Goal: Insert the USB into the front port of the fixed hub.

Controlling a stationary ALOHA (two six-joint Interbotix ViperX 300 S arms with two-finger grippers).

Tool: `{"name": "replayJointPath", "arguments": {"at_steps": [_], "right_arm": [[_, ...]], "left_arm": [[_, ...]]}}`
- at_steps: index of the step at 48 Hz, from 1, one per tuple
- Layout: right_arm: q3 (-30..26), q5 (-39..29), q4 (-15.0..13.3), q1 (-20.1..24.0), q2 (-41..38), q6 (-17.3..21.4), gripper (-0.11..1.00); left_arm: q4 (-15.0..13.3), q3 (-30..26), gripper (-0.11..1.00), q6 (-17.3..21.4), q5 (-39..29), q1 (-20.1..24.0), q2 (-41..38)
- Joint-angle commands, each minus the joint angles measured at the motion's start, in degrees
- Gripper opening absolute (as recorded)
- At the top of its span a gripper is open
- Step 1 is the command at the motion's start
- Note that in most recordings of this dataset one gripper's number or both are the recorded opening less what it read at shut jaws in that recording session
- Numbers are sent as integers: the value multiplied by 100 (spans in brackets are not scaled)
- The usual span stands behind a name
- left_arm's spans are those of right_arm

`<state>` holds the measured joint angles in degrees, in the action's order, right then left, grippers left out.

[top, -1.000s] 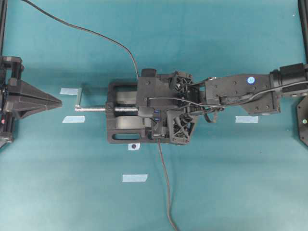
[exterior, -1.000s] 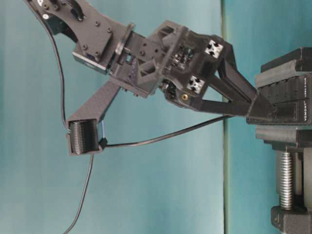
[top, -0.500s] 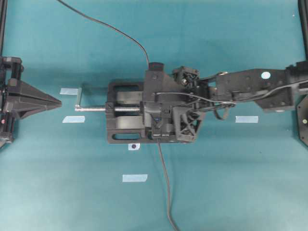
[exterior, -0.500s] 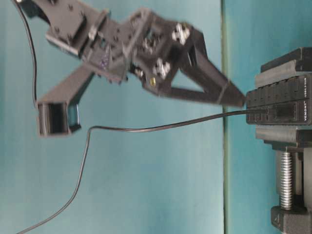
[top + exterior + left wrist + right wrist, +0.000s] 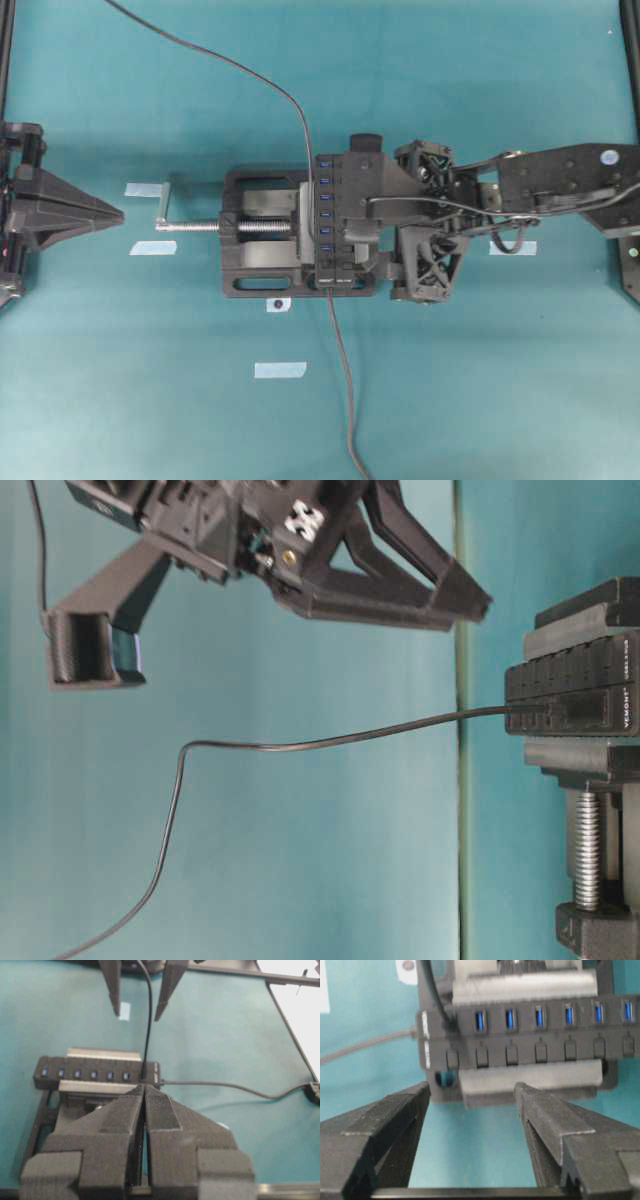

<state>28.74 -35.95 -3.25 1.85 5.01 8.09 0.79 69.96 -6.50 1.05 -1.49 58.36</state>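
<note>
The fixed hub point(image 5: 326, 220) is a long black bar with blue ports, clamped in a vise. The USB point(image 5: 145, 1071) sits plugged into the port at the hub's near end, also visible as the USB point(image 5: 449, 1022) and the USB point(image 5: 545, 712). Its thin cable point(image 5: 300, 745) trails off loosely. My right gripper point(image 5: 395, 220) hangs just right of the hub and above it, jaws wide open and empty, as the right gripper point(image 5: 471, 1089) shows. My left gripper point(image 5: 115, 212) rests far left, shut on nothing, seen up close as the left gripper point(image 5: 144, 1087).
A black vise point(image 5: 255, 280) with a silver screw handle point(image 5: 190, 226) holds the hub point(image 5: 85, 1074). The hub's own cable point(image 5: 345, 400) runs toward the front table edge. Pale tape strips point(image 5: 280, 370) mark the teal table.
My open right gripper has drawn back to the right and risen away from the hub, uncovering the row of ports. The USB stays in the port. The left arm has not moved.
</note>
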Motion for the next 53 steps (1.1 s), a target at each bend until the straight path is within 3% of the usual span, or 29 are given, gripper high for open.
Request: {"name": "replayJointPath", "arguments": {"at_steps": [1,14,41,53], "right_arm": [[18,53,18,18,237,9,70],[536,492,44,70,694,88,69],[2619,3182,44,70,2145,176,69],[3270,3437,44,114,2575,167,69]], "left_arm": [[9,-53,0,0,-123,26,-26],[18,0,0,9,-193,26,70],[18,114,0,-105,-185,44,158],[18,114,0,-281,-185,44,290]]}}
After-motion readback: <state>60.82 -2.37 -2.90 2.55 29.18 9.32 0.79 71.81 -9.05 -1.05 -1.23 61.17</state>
